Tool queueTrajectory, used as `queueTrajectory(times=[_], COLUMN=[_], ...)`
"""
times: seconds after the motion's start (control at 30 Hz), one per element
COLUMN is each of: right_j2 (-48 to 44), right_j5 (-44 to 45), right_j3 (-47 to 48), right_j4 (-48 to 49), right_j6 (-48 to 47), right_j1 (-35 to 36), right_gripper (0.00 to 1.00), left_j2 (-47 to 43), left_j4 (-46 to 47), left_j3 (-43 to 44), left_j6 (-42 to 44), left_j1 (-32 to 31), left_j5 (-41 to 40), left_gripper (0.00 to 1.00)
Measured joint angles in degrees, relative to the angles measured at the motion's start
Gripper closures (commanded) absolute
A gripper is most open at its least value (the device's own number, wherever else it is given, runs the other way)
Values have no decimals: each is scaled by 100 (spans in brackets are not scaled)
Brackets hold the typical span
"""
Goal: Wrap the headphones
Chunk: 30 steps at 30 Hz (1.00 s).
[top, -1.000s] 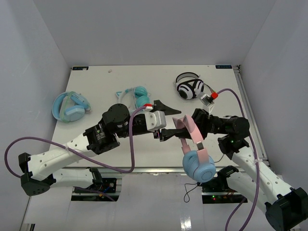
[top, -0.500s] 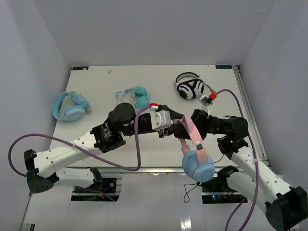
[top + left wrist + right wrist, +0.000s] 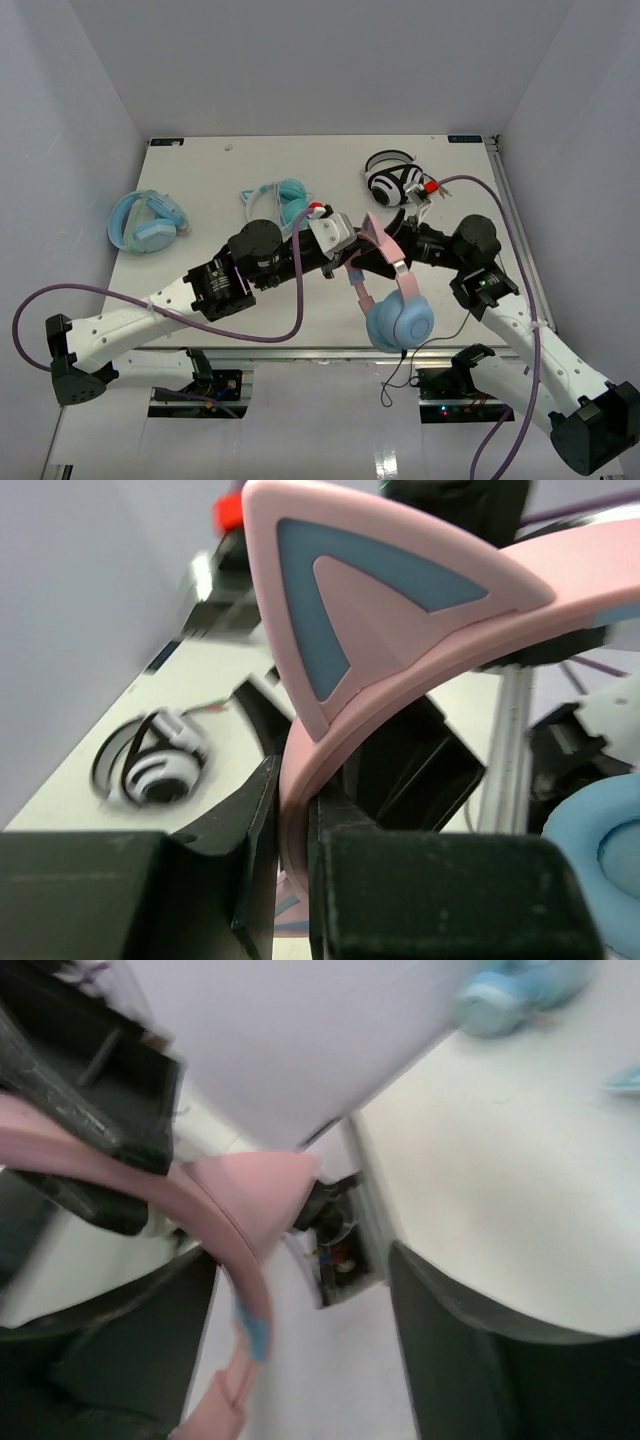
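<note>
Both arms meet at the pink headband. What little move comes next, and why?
Probably draw the right end effector away from the headphones: its jaws stand open, while the left end effector is shut on the pink headband. That leaves the headphones to the left end effector alone.

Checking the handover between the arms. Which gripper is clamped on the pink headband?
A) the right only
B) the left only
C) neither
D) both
B: the left gripper has its jaws pinched shut on the pink headband, while the right gripper has its jaws standing wide apart, the band passing between them ungripped.
</note>
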Motion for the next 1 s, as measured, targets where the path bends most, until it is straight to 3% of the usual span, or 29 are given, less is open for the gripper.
queueTrajectory(times=[0.1,0.23,0.43,0.6,0.8,1.0], right_j2=[26,-17,-263,-755,-1405,-960], right_j5=[1498,3361,4677,4542,3169,2187], right_j3=[555,695,409,313,-474,-982], right_j4=[-1252,-2105,-2752,-2900,-2161,-1329], right_j6=[-969,-1779,-2387,-2680,-2883,-3086], right_j1=[12,-33,-41,-41,-15,354], right_gripper=[15,16,16,17,17,18], left_j2=[-194,-302,-185,189,623,853], left_j4=[-422,-1385,-3033,-3851,-4178,-4375], left_j3=[-151,-196,145,947,1266,1383], left_j6=[-278,-977,-2142,-2667,-2815,-2856], left_j1=[20,120,1184,1920,2730,2910], left_j5=[-1184,-2653,-3578,-3564,-3070,-2494], left_gripper=[100,100,100,100,100,100])
